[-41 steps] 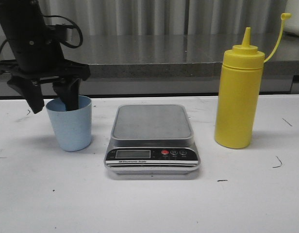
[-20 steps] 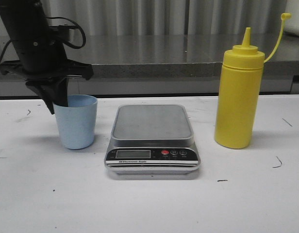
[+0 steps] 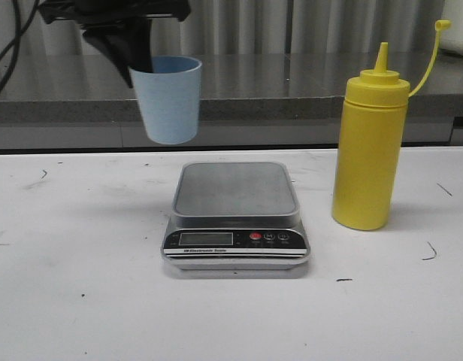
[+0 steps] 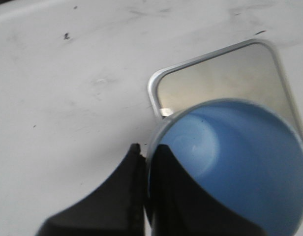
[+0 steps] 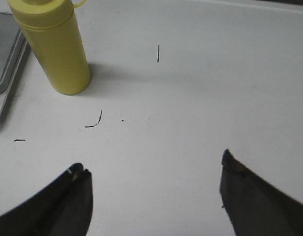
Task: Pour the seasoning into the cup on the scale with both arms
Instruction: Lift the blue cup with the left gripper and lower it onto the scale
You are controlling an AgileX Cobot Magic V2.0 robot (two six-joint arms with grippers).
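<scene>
My left gripper point(image 3: 134, 60) is shut on the rim of the light blue cup point(image 3: 169, 99) and holds it upright in the air, above and behind the left rear of the scale point(image 3: 235, 189). In the left wrist view one finger is inside the cup point(image 4: 240, 162) and one outside, and the gripper point(image 4: 149, 150) hangs over the scale's platform corner point(image 4: 215, 78). The yellow seasoning bottle point(image 3: 369, 147) stands upright on the table right of the scale, cap hanging open on its strap. My right gripper point(image 5: 154, 167) is open and empty above bare table, the bottle point(image 5: 53, 44) beyond it.
A dark counter ledge point(image 3: 292, 83) runs behind the white table point(image 3: 81, 301). Small black marks dot the tabletop point(image 5: 95, 120). The scale's black front panel with LCD and red button point(image 3: 255, 236) faces the camera.
My left gripper has lifted the cup off the table and carried it up and to the right, toward the scale. The bottle and the scale have not moved.
</scene>
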